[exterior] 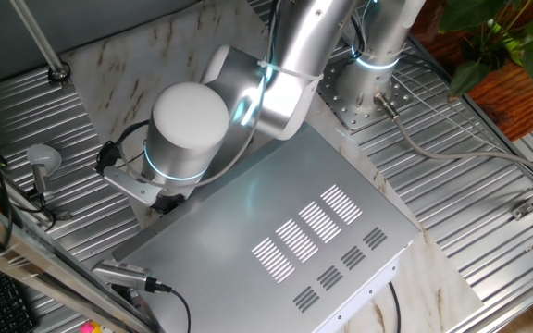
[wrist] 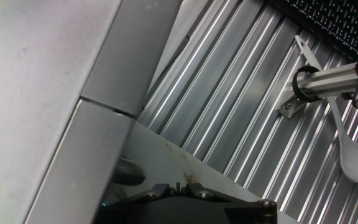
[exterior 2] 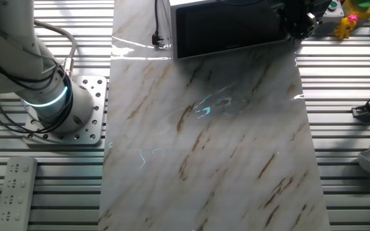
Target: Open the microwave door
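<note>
The microwave (exterior: 276, 231) is a large silver box with vent slots on top, standing on a marble board. Its door (exterior 2: 227, 29) is a flat black panel that lies flush with the front, seen at the top of the other fixed view. My gripper (exterior 2: 295, 22) is a dark shape at the door's right edge, close to the microwave's front corner. In one fixed view the wrist hides it. The hand view shows the grey microwave side (wrist: 36, 74) with a seam, and my gripper (wrist: 174, 185) at the bottom with its finger bases nearly together and nothing seen between them.
The marble board (exterior 2: 204, 128) stretches in front of the door. The arm's base (exterior 2: 56, 109) and a power strip are at the left. A white spoon (wrist: 353, 162) and a metal bracket (wrist: 328, 78) lie on the ribbed table beside the microwave. A plug (exterior 2: 159, 40) lies left of the door.
</note>
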Controlling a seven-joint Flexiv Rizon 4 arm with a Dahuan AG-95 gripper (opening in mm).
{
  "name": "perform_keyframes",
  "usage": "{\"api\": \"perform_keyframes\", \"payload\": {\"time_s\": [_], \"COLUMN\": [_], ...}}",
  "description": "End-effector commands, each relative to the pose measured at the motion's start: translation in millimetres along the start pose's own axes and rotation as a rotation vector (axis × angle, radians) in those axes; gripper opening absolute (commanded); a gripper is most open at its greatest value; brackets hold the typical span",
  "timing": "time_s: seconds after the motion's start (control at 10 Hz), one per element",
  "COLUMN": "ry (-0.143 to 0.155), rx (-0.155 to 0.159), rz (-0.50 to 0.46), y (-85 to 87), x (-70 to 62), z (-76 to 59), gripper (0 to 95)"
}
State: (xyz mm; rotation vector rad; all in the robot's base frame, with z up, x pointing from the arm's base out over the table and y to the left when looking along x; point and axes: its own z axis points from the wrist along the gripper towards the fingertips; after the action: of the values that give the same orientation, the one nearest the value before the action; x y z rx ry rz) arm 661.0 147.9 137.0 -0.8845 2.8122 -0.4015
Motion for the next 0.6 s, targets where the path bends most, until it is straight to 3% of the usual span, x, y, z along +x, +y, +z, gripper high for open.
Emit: {"api": "perform_keyframes", "payload": {"time_s": [0.1,0.6], "ry": [-0.009,-0.013], "rx": [-0.013,-0.014], "rz": [-0.006,-0.012], "y": [14.6,14.6], "x": [-1.0,-1.0], "z": [-0.7,-0.7], "gripper": [0.0,0.0]}}
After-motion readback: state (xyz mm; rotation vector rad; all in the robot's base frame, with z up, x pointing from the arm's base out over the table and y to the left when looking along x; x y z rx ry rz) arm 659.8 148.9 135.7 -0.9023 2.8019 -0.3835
